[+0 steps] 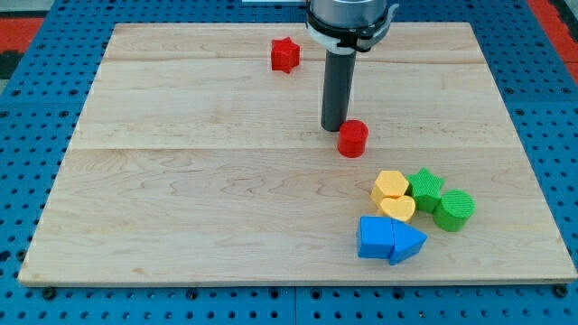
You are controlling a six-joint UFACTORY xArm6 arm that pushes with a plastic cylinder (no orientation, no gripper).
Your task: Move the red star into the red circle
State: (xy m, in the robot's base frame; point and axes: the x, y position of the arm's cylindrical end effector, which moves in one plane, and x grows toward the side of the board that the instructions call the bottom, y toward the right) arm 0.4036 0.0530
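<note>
A straight dark grey rod ending in my tip hangs from a black-and-white round mount.

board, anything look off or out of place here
Nothing stands out. The red star and red circle sit upright and apart, my tip is just left of the circle, and the other blocks huddle undamaged at lower right.

Board pale wood, smooth, matt grain; rod dark, matt; blocks matt.

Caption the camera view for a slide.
My tip rests beside the red circle; the red star sits apart.
</note>
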